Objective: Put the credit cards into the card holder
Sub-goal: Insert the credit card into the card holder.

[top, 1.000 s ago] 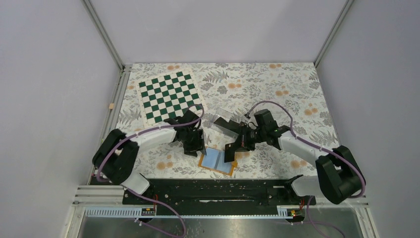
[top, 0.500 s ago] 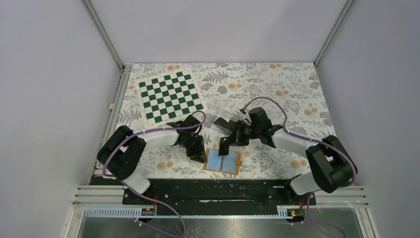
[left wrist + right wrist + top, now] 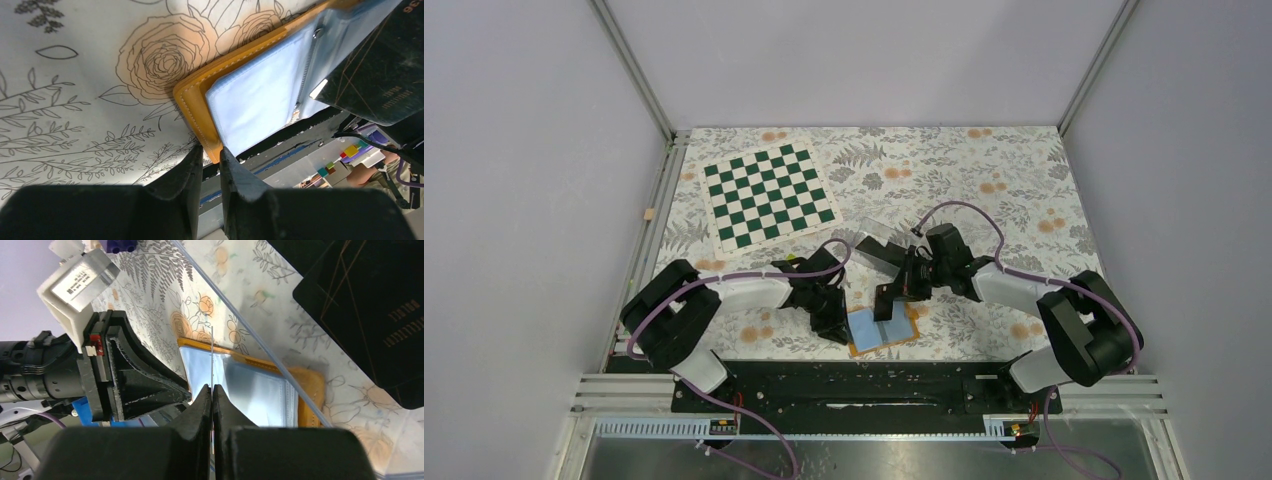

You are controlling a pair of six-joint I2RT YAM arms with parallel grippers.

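Just pinched card holder (image 3: 879, 330) corner w/ L gripper (image 3: 211, 165), steadying it open on worktop (image 3: 984, 170).
Clamping credit card (image 3: 380, 75) in R gripper (image 3: 212, 395) just above its blue pockets (image 3: 255, 100); prob ready for insert.

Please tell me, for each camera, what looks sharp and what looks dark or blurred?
Left wrist: the card holder is sharp, stitching visible; the left gripper is dark and soft. Right wrist: the right gripper is a dark silhouette, its credit card only a thin line. Top external: even light, faint shadows.
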